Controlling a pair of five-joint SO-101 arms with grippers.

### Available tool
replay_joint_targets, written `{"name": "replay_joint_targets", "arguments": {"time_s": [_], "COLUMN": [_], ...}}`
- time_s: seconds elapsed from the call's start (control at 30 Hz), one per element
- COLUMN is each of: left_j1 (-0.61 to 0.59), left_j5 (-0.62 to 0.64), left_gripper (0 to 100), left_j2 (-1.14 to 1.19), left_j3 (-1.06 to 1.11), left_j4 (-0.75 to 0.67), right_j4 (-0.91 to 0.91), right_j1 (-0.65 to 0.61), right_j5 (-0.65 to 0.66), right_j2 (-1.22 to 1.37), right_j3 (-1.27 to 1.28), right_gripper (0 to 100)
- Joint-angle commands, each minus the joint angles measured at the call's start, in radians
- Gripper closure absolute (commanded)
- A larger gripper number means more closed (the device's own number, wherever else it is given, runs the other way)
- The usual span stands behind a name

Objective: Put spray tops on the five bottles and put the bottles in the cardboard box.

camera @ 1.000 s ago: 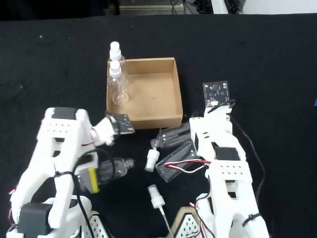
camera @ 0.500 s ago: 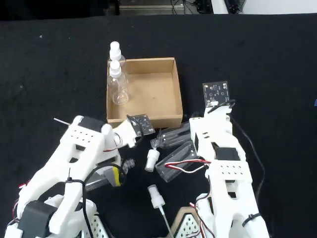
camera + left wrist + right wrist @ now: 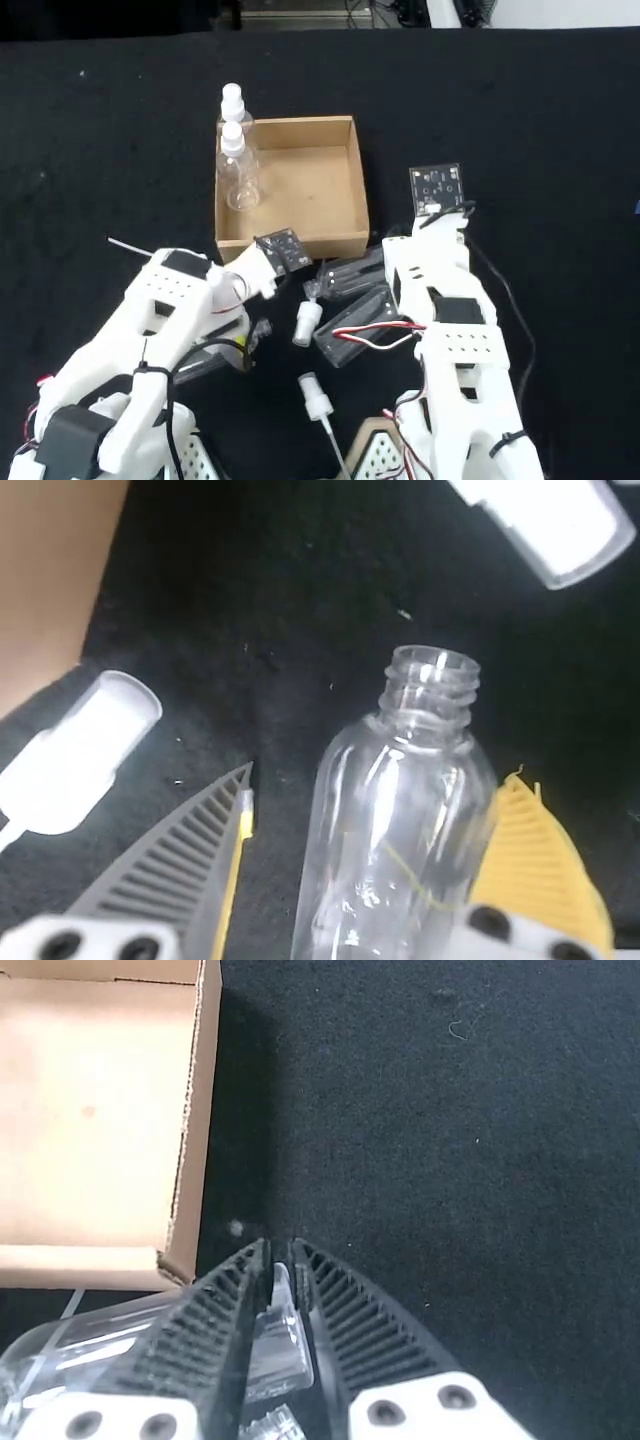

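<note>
Over the black bench (image 3: 520,120), beside the brown cardboard box (image 3: 335,243), your right jaws are shut and empty above a clear plastic bottle (image 3: 80,1350); the left jaws, closing around an uncapped clear bottle (image 3: 400,820), have swung inward toward a loose white spray top (image 3: 306,322): capping looks next

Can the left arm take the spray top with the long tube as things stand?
Probably not: the left tool is busy, closing around an open bottle, though the spray top lies uncovered close beside it.
</note>
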Motion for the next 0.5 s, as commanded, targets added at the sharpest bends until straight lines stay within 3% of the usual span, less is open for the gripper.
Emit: {"name": "replay_joint_targets", "arguments": {"time_s": [0.0,0.23,0.37,0.47], "left_j1": [0.012,0.013,-0.016,-0.105], "left_j5": [0.009,0.009,0.005,0.0], "left_gripper": [69,85,87,88], "left_j2": [-0.009,-0.023,-0.023,-0.023], "left_j3": [0.021,0.002,-0.11,-0.237], "left_j4": [-0.044,0.011,0.157,0.293], "right_j4": [-0.029,-0.029,-0.029,-0.029], "right_j1": [-0.014,-0.014,-0.012,-0.011], "right_j5": [0.008,0.006,0.006,0.006], "right_j2": [-0.038,-0.038,-0.038,-0.038], "right_j3": [-0.004,-0.004,-0.004,-0.004], "right_gripper": [98.6,98.6,98.6,98.6]}}
